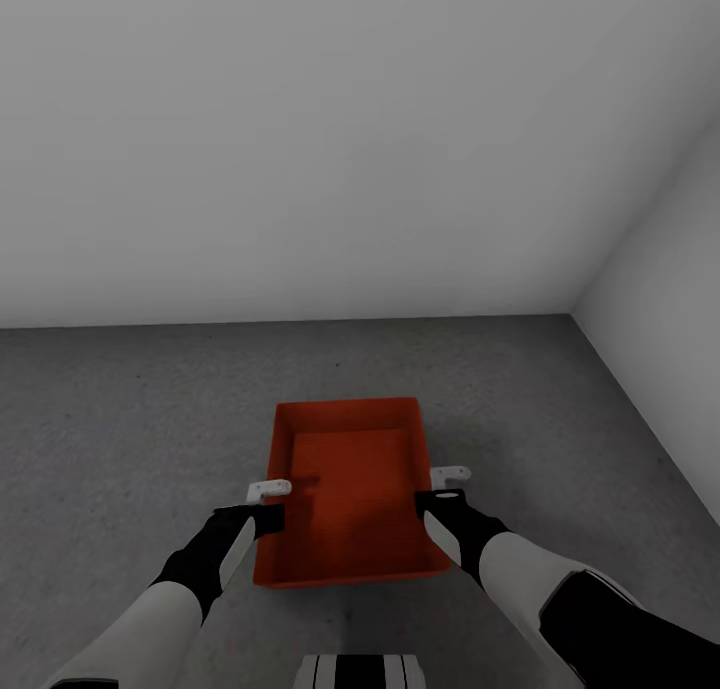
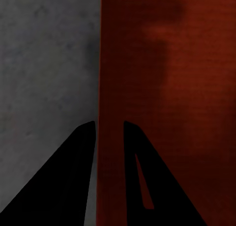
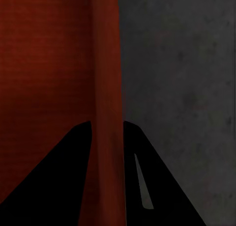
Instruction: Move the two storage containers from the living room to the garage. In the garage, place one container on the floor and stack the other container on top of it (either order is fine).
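Note:
One orange-red storage container (image 1: 350, 489) is in front of me, low over the dark grey concrete floor (image 1: 120, 419) of the garage, its open top facing up. My left gripper (image 1: 275, 517) is shut on its left wall, one finger on each side of the wall (image 2: 110, 88). My right gripper (image 1: 432, 504) is shut on the right wall (image 3: 105, 64) in the same way. I cannot tell whether the container rests on the floor or hangs just above it.
A plain pale grey wall (image 1: 300, 119) stands ahead and a second one (image 1: 670, 319) on the right; they meet in a corner at the far right. Bare concrete spreads to the left of the container and beyond it.

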Tool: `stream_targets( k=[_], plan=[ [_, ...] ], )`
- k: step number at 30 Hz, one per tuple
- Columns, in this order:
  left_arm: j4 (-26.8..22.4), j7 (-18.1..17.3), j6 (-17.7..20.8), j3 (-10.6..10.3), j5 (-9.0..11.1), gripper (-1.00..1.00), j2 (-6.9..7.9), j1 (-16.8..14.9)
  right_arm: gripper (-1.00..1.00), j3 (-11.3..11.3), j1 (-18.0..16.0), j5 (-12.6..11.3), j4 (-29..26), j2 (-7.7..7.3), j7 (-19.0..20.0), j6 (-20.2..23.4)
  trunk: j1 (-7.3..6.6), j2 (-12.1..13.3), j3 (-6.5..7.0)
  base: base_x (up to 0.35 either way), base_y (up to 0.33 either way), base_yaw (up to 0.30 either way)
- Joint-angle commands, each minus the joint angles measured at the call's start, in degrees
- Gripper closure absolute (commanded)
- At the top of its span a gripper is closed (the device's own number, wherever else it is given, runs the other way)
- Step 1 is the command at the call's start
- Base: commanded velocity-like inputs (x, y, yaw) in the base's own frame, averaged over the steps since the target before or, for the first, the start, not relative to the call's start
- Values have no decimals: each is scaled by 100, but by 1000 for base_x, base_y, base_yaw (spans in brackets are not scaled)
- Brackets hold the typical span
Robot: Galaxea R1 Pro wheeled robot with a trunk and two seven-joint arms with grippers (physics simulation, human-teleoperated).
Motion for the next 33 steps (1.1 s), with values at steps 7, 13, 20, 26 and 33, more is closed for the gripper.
stream_targets(
  k=[7,13,20,26,33],
  plan=[
    [-11,66,33,2,49,100,7,-1,100,105,-2,-111,18,-22,-63,47,-1,-2,-4,0,0,0],
    [50,113,77,12,86,-100,-4,-1,-100,106,-2,-137,151,-31,-111,36,-1,-2,-4,0,0,0],
    [9,215,76,10,98,-100,9,-1,-100,103,-2,-181,169,-39,-104,41,-1,-2,-4,0,0,0],
    [-14,211,46,17,103,-100,11,-1,-100,103,-2,-179,172,-48,-104,42,-1,-2,-4,0,0,0],
    [-28,207,35,26,104,-100,11,-1,-100,103,-2,-183,174,-67,-103,42,-1,-2,-4,0,0,0]
  ],
)
